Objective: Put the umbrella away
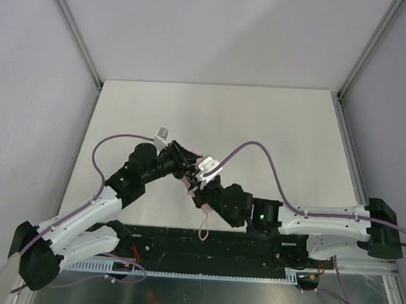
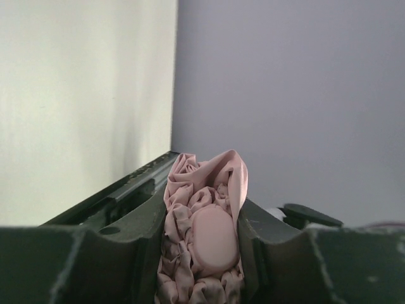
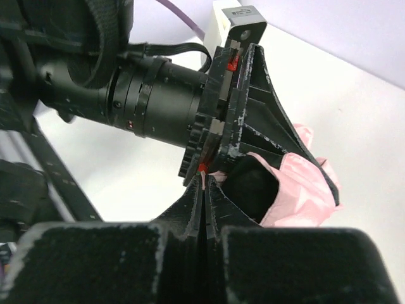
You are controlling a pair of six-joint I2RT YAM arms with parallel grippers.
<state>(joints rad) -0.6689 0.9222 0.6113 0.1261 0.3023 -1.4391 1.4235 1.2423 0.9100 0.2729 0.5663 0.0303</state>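
Observation:
The pale pink umbrella (image 2: 204, 183) is folded and bunched, and my left gripper (image 2: 202, 218) is shut on it, with a smooth pink oval part (image 2: 214, 239) between the jaws. In the top view both grippers meet above the table's near middle. The left gripper (image 1: 187, 166) and right gripper (image 1: 200, 184) hide most of the umbrella; only pink scraps (image 1: 186, 186) and the hanging strap loop (image 1: 204, 228) show. In the right wrist view my right gripper (image 3: 204, 193) is pinched shut on a thin pink sliver of the umbrella, right against the left gripper (image 3: 253, 120), which holds pink fabric (image 3: 304, 190).
A white table (image 1: 259, 121) is enclosed by grey walls with aluminium posts (image 1: 79, 43). A black rail (image 1: 205, 244) runs along the near edge between the arm bases. Purple cables (image 1: 257, 149) arch over both arms.

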